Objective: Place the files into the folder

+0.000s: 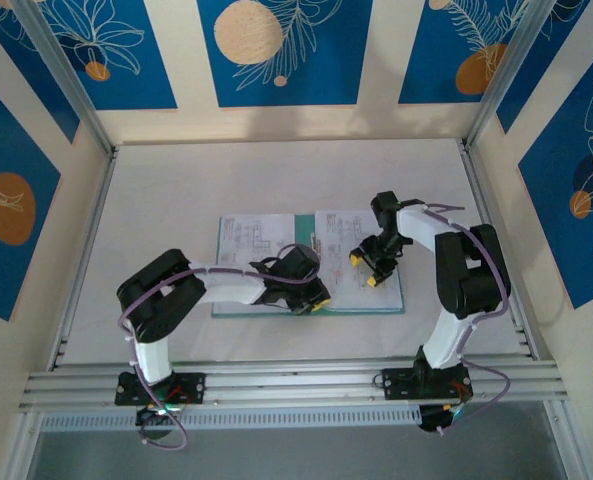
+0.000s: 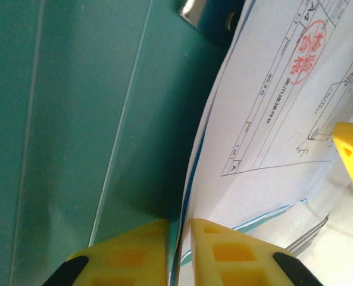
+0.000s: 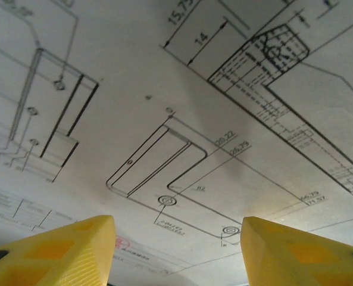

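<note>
White files, two visible, one folder; left pincer seemingly nips them, right pincer gapes empty.

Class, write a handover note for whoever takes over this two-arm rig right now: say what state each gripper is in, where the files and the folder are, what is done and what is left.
The left gripper has its fingers nearly together with the edge of the files in the gap. I cannot tell if it is gripping them.
The right gripper is open, low over the files and holding nothing.
The folder lies open and flat on the table, with the files on it.
Done: the files are on the open folder.
Left, probably: free the left gripper, square the sheets and close the folder.
</note>
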Available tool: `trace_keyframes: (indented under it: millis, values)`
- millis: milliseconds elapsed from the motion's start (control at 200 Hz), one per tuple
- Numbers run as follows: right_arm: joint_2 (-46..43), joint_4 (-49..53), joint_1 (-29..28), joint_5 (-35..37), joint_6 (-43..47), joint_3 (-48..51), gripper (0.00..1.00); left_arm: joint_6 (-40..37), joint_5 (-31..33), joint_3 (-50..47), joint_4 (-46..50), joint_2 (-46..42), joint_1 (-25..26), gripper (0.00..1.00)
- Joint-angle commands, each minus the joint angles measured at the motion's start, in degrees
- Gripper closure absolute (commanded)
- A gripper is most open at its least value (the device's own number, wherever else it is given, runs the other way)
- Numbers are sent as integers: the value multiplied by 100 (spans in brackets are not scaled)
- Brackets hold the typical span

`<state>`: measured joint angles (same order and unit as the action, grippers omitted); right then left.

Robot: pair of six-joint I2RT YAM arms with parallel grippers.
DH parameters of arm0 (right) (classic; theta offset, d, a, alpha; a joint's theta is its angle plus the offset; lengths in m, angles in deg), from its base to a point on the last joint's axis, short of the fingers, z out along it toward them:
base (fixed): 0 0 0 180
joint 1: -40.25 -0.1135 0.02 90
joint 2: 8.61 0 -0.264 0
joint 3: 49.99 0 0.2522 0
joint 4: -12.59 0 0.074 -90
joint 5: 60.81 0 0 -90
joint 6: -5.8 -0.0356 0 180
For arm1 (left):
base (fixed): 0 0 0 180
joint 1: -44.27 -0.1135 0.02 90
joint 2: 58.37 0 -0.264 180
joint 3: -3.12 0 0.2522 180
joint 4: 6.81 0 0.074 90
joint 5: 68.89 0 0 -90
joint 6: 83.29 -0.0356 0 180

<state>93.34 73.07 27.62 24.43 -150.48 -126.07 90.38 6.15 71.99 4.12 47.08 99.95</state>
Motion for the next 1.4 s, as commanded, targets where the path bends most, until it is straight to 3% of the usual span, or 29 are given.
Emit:
trace_keyframes:
  millis: [0, 635, 760, 930, 1395]
  values:
    - [174, 117, -29, -98, -48, -8, 42, -46, 38, -56, 51, -145, 48, 79]
    - [220, 140, -170, -137, 9, 27, 42, -147, 11, 60, 195, -77, 49, 79]
    - [229, 141, -166, -105, 26, 45, 42, -159, 15, 69, 213, -80, 48, 84]
    - [211, 146, -161, -93, 53, 23, 42, -159, -15, 56, 182, -68, 48, 97]
    - [-288, 697, -202, 426, 761, -1101, 27, 408, 121, -215, -209, -173, 170, 100]
